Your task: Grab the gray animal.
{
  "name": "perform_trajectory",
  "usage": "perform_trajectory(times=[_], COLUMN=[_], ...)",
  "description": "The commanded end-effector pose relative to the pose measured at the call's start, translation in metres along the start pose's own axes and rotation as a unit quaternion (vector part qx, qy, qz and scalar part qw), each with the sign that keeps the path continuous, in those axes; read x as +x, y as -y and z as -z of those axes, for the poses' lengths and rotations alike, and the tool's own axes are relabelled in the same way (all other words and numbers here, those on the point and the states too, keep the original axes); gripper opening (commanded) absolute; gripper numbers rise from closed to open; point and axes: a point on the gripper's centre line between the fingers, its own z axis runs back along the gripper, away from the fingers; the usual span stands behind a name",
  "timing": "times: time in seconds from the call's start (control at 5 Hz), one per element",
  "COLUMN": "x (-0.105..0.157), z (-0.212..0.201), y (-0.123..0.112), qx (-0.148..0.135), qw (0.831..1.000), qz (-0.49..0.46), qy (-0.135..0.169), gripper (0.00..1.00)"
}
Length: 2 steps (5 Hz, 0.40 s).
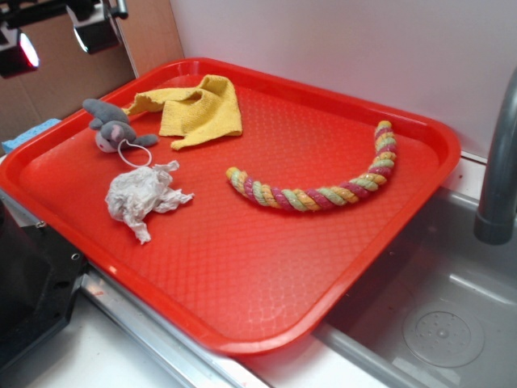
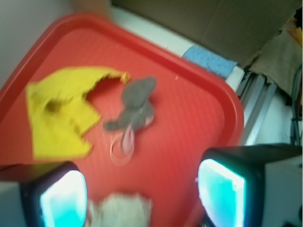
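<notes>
Gray animal (image 2: 135,105) near tray (image 2: 199,123) far-left corner, ahead of gripper (image 2: 142,189); jaws spread wide, empty; long axis runs toward jaws.

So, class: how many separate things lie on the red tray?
4: the gray animal at the far left, yellow cloth beside it, crumpled paper just nearer, and rope to the right. Nothing seems hidden.

Tray (image 1: 339,267): holds everything
Gray animal (image 1: 111,125): far-left corner, just left of cloth (image 1: 198,109)
Paper wad (image 1: 141,194): just before animal
Rope (image 1: 323,190): right, well apart
</notes>
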Motion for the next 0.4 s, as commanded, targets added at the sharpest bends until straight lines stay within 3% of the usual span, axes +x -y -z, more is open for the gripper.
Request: perform_trajectory(times=[0.0,0.2], x=[0.028,0.035], z=[0.041,0.062], y=[-0.005,-0.003], qx=[-0.005,0.012], qw=[0.997,0.995], qz=[-0.051,-0.075], qy=[0.052,0.07], gripper=[1.0,1.0])
